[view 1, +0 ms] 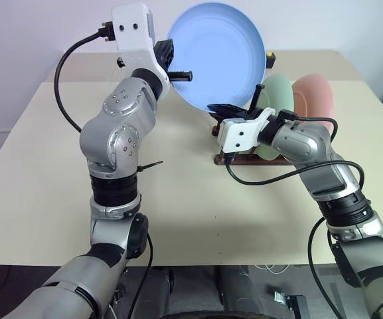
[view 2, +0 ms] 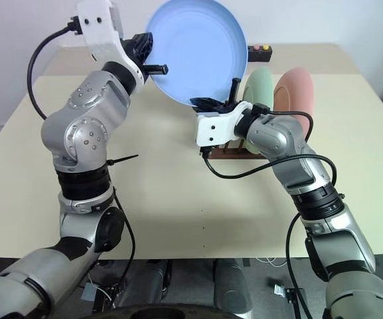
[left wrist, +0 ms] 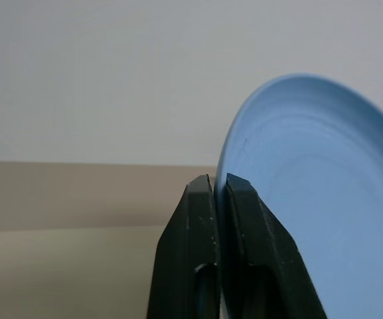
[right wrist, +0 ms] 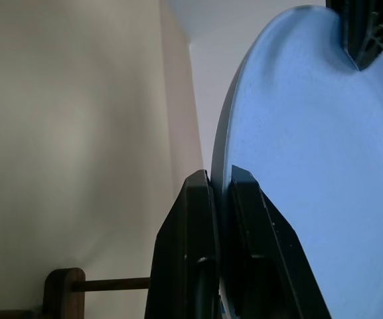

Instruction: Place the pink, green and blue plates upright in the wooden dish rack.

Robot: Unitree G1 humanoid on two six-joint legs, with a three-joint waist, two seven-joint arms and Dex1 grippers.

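The round pale-blue plate (view 1: 216, 54) is up in the air above the beige table (view 1: 58, 166), standing close to upright with its hollow face turned toward the camera, and it is pinched from two sides at once. At its left rim sits the left gripper (view 1: 169, 56), its two black fingers (left wrist: 192, 252) drawn in narrow with the plate's edge sandwiched between them; the left wrist view looks straight along those fingers and shows the blue rim running down into the thin slot between them. At the bottom edge of the plate comes the right gripper (view 1: 226, 108), also clamped tight, one black finger (right wrist: 190, 252) on the back of the plate and the other on the front, with barely any gap beyond the thickness of the rim. In the right wrist view the left gripper's black tip bites the plate's far edge.

Just behind and below the right gripper is the dark brown wooden dish rack (view 1: 219, 158), sitting on the table toward its far right side. Two plates already stand upright in it: the light green plate (view 1: 279, 93) nearer the blue one, and the pink plate (view 1: 316, 96) just beside it on the right. The blue plate hangs above the rack's left end, not yet down between the pegs. Farther back on the table, partly behind the blue plate, is a small black box with coloured buttons (view 2: 260, 48).
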